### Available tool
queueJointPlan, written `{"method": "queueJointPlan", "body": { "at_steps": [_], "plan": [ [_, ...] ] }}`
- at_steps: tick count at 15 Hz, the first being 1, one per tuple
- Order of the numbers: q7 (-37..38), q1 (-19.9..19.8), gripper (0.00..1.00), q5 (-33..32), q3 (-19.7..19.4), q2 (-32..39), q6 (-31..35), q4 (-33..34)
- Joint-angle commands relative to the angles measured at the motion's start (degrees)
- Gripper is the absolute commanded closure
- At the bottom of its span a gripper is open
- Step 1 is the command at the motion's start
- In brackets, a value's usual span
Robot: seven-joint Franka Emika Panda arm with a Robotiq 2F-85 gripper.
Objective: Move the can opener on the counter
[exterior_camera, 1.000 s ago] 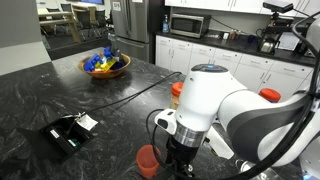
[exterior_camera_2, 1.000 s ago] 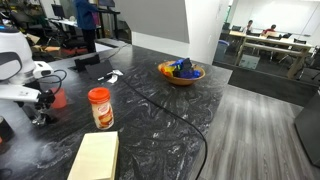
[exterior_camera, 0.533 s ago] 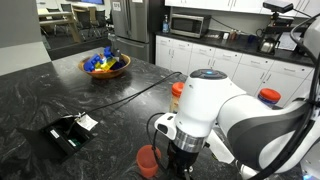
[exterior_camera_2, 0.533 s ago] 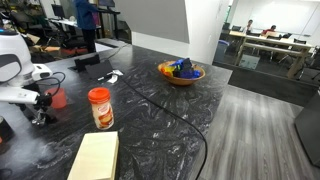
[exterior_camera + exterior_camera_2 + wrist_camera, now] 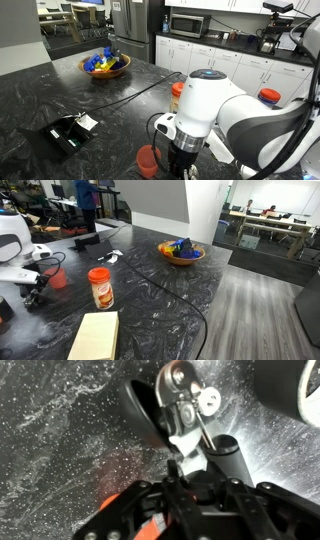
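Black marbled counter (image 5: 40, 85) — one gripper (image 5: 190, 468) closing on one can opener (image 5: 186, 400) (silvery head).

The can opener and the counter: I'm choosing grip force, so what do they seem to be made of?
The can opener has a head that looks like bare metal, silvery with bright glints; its handles are black, probably plastic or rubber-coated. The counter is likely polished stone or a lookalike, black with grey-white veining and a glossy sheen.

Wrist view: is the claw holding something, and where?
Not yet, apparently: the gripper is still closing on the can opener, its black handles between the fingers; the silvery head sticks out free.
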Motion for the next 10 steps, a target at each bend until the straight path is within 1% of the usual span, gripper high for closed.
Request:
{"method": "queueJointPlan", "body": {
  "at_steps": [1,3,10],
  "plan": [
    [0.4,-0.6,0.95,0.1,0.6,0.5,-1.1,0.9],
    [0.6,-0.7,0.93,0.2,0.5,0.4,-1.1,0.7],
    [0.8,-1.4,0.93,1.7,0.5,-0.5,-1.1,0.2]
  ]
}}
